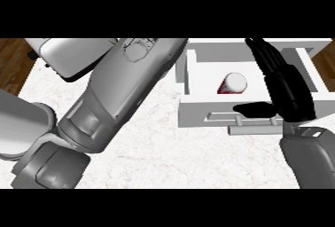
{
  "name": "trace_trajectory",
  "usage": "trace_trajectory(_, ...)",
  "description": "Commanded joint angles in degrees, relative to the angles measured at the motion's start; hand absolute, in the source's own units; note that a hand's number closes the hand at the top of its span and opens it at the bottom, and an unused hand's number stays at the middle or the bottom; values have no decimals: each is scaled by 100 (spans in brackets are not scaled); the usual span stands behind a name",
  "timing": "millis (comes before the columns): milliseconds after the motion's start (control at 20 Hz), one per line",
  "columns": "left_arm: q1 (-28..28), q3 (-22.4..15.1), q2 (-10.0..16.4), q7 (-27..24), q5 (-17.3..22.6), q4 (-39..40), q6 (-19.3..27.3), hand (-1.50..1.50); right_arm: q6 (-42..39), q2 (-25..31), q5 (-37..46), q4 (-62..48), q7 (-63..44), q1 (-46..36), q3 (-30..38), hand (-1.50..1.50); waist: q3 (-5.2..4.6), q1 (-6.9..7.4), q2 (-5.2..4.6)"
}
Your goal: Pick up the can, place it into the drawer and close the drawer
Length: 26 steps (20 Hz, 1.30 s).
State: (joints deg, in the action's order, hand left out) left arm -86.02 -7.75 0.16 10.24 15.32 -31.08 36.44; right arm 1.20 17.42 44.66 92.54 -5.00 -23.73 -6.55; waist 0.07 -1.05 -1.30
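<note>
The can (233, 83), white with a red band, lies inside the open white drawer (186, 75) at the back right of the counter. My right hand (286, 91) is stretched out flat over the drawer's right side, just right of the can. Its fingers are straight and point away from me, and its thumb (252, 108) sticks out left above the drawer's front panel. It holds nothing. The drawer's bar handle (256, 129) faces me below the thumb. My left forearm (118, 93) crosses the counter from lower left to the top middle. Its hand is beyond the view's top.
A white rounded object (65, 57) sits at the counter's back left, partly behind my left forearm. The marble counter top (189, 155) spreads in front of the drawer. Wooden floor (13, 57) shows past the counter's left and right edges.
</note>
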Motion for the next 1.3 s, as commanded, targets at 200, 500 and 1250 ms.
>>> trace_trajectory(200, 56, 322, 168, -258, 81, 202, -306, -150, 1204, -512, 997, -2342, 547, -919, -191, -150, 0, 200, 30)
trace_trajectory(500, 41, 362, 410, -28, 2, 63, -346, -150, 2215, -840, 1330, -3921, 769, -1631, 99, -150, 0, 278, 56)
trace_trajectory(1250, 979, 127, 989, 578, -116, -1172, -817, -150, 3681, -709, 1700, -6722, 869, -3730, 912, -150, -4, 604, 44)
